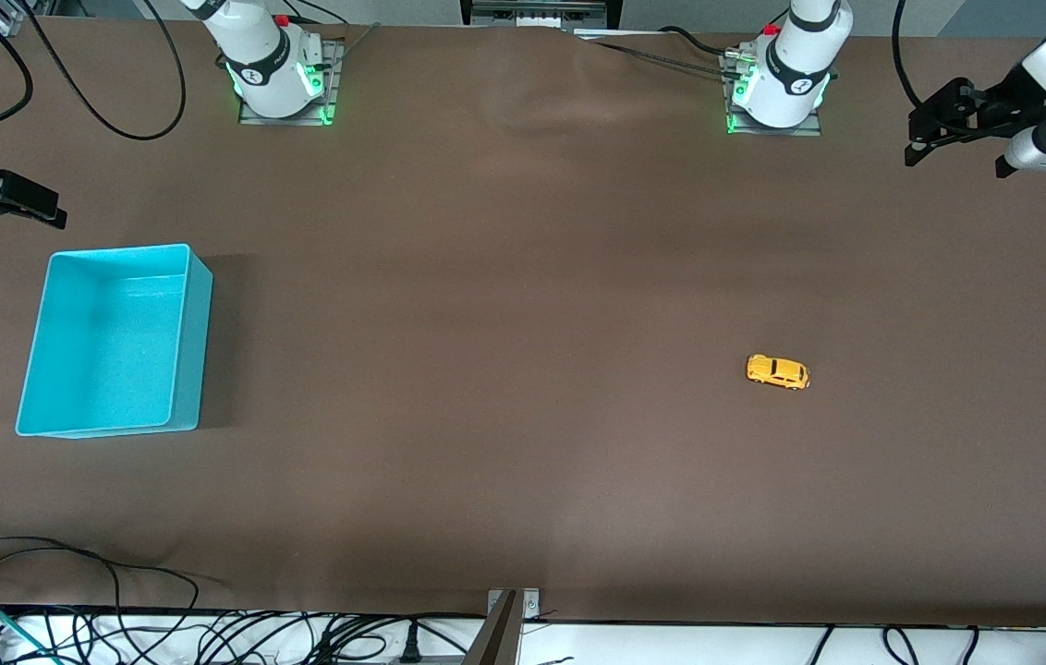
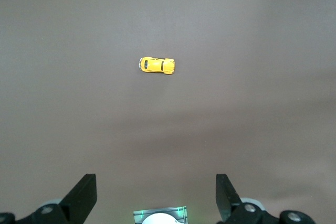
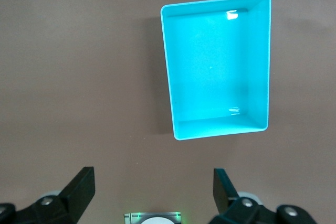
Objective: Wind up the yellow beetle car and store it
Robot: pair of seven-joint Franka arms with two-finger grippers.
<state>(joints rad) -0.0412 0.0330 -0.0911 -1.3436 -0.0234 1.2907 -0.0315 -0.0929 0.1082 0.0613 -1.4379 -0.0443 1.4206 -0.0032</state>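
From the front, the yellow beetle car (image 1: 777, 371) sits on the brown table (image 1: 504, 369) toward the left arm's end, well apart from the turquoise bin (image 1: 195, 342); the left wrist view shows the left gripper (image 2: 156, 195) spread above the car (image 2: 156, 65); the right wrist view shows the right gripper (image 3: 153, 188) spread near the bin (image 3: 257, 66).

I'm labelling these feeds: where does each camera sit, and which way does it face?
Front view: high across the table, facing both bases; yellow beetle car, turquoise bin, both arms raised.
Left wrist view: above the car, open left gripper showing.
Right wrist view: above the bin, open right gripper showing.
Front shares one object with each.
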